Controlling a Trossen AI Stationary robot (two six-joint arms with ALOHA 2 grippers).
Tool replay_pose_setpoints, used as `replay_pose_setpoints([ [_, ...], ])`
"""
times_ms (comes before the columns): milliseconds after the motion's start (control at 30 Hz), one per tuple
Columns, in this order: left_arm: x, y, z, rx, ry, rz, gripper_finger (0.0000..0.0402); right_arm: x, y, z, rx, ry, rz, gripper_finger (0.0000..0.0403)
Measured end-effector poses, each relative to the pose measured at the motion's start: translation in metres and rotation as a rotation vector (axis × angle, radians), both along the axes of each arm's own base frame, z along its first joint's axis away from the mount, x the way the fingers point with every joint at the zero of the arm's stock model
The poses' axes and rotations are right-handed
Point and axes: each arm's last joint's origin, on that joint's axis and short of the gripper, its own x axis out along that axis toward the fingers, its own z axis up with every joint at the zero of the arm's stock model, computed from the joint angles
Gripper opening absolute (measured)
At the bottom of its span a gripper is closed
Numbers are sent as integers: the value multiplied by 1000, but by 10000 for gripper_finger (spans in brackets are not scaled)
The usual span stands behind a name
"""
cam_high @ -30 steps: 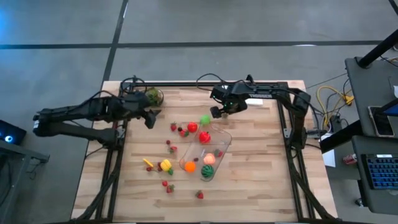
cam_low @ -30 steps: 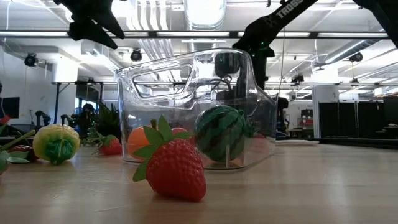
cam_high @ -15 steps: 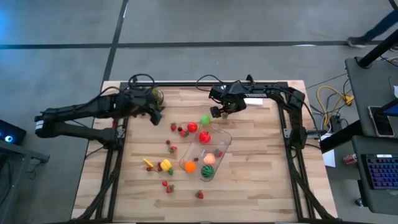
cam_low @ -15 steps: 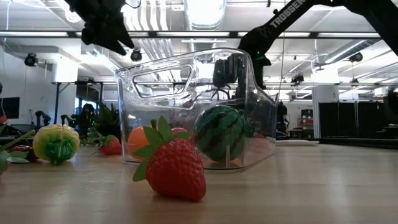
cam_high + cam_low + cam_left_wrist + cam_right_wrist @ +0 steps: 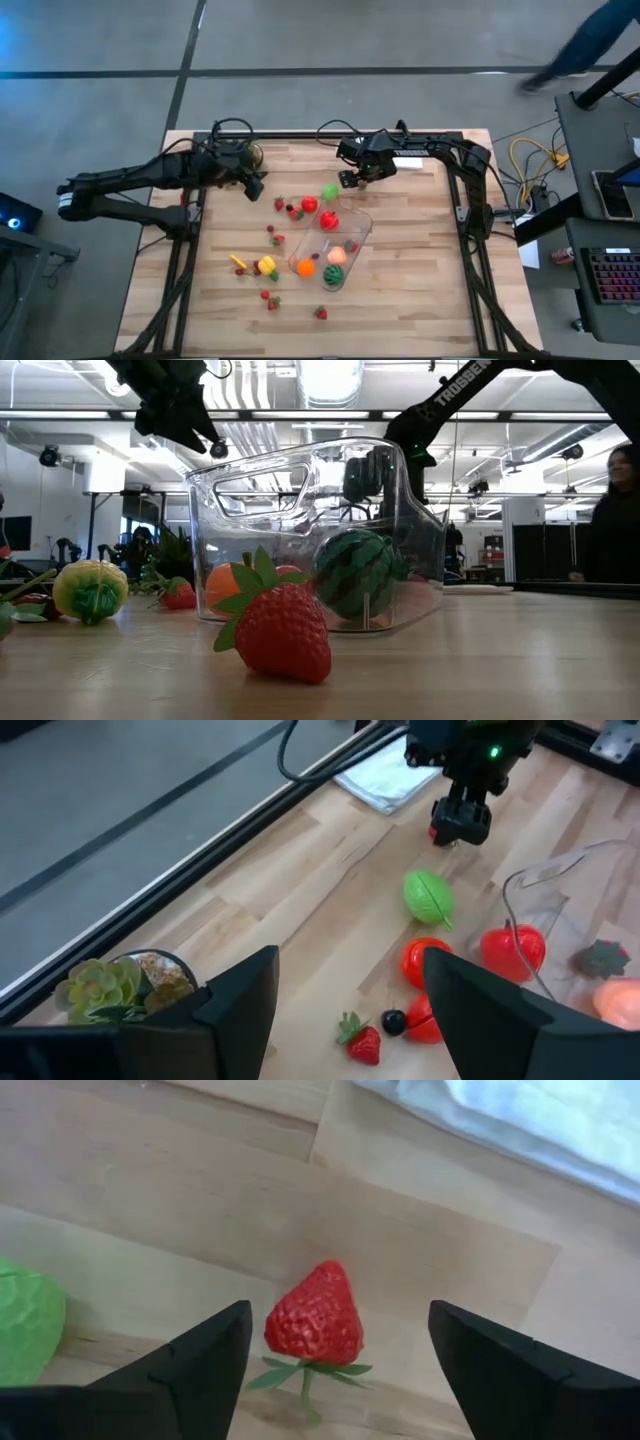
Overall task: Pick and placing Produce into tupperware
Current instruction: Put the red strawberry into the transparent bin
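Several toy pieces already lie inside the clear rectangular plastic tub [image 5: 334, 250] at mid-table: we count an orange fruit [image 5: 305, 267], a striped green melon [image 5: 354, 572], a pink piece [image 5: 336, 256] and a red one [image 5: 329, 221]. More produce is left outside, mostly to its left: a yellow pepper [image 5: 266, 265], small red strawberries and a green lime-like fruit [image 5: 428, 896]. We judge the task under half done. Right gripper [image 5: 335, 1355], just beyond the tub's far end, stands partly open astride a small red strawberry [image 5: 314, 1315], fingers clear of it. Left gripper [image 5: 345, 1005] hovers far-left, parted, empty.
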Motion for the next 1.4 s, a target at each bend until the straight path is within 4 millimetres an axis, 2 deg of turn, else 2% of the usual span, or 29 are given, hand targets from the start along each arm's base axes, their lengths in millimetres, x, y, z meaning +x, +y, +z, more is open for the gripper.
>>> replay_pose_setpoints([
  [167, -2, -1, 1, -2, -11, 4, 232, 1, 1, -9, 34, 11, -9, 295],
  [500, -7, -1, 3, 0, -26, 6, 232, 2, 0, -10, 33, 3, -16, 285],
  [1400, -6, -1, 3, 0, -24, 7, 232, 4, 0, -7, 43, -18, 6, 160],
])
